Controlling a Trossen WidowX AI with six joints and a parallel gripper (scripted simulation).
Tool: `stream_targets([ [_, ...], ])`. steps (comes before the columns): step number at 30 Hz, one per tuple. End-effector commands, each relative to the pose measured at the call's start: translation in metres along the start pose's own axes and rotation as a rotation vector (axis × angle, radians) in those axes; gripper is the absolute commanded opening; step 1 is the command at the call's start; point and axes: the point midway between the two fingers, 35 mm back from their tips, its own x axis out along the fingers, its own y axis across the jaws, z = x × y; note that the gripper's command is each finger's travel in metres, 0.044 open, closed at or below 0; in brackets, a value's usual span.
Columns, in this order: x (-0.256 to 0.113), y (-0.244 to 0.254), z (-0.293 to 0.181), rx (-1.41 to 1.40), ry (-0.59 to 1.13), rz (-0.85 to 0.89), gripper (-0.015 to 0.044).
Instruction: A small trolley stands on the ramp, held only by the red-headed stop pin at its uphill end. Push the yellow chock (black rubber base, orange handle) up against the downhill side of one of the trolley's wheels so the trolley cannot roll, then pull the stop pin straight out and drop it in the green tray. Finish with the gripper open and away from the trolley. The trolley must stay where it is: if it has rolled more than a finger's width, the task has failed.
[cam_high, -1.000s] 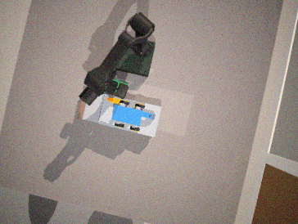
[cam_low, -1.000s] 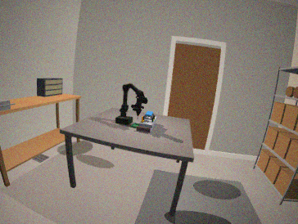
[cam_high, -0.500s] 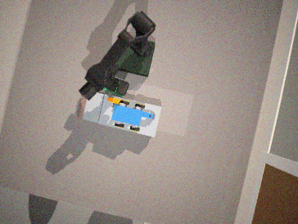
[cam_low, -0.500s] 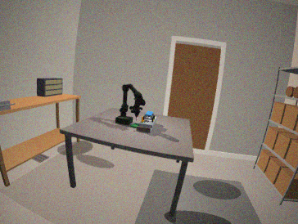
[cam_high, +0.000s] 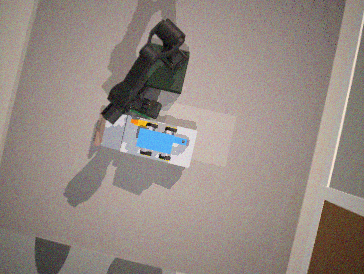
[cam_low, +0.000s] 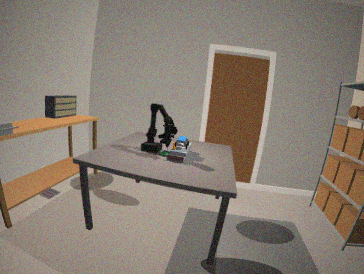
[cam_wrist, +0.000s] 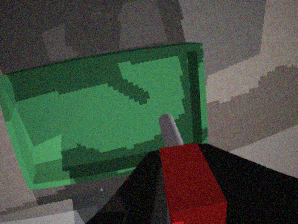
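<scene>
My gripper (cam_wrist: 178, 158) is shut on the red-headed stop pin (cam_wrist: 192, 175), whose grey shaft points into the view over the green tray (cam_wrist: 90, 117) (cam_low: 164, 153). The pin is above the tray, nearer its right wall in the wrist view; its exact height is unclear. The blue trolley (cam_high: 155, 141) (cam_low: 182, 139) stands on the pale ramp (cam_high: 182, 161). The yellow chock (cam_high: 142, 123) lies beside the trolley's upper-left wheel in the top view, its orange handle pointing left. It looks against the wheel, but contact is too small to confirm. The arm hides most of the tray there.
The ramp's brownish end (cam_high: 98, 132) is at the left in the top view, close to the arm. The dark arm (cam_high: 132, 82) (cam_low: 154, 122) reaches over the tray beside the ramp. All stand on the grey table (cam_low: 125, 162).
</scene>
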Motion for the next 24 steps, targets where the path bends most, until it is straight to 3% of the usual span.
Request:
stream_targets([
  [1, 0.014, -0.005, 0.002, 0.007, -0.006, -0.010, 0.0000],
  [6, 0.019, -0.007, 0.003, 0.007, -0.006, -0.011, 0.0000],
  [13, 0.019, -0.004, 0.003, 0.007, -0.006, -0.010, 0.0184],
  [24, 0.020, 0.004, 0.004, 0.007, -0.006, -0.009, 0.0190],
])
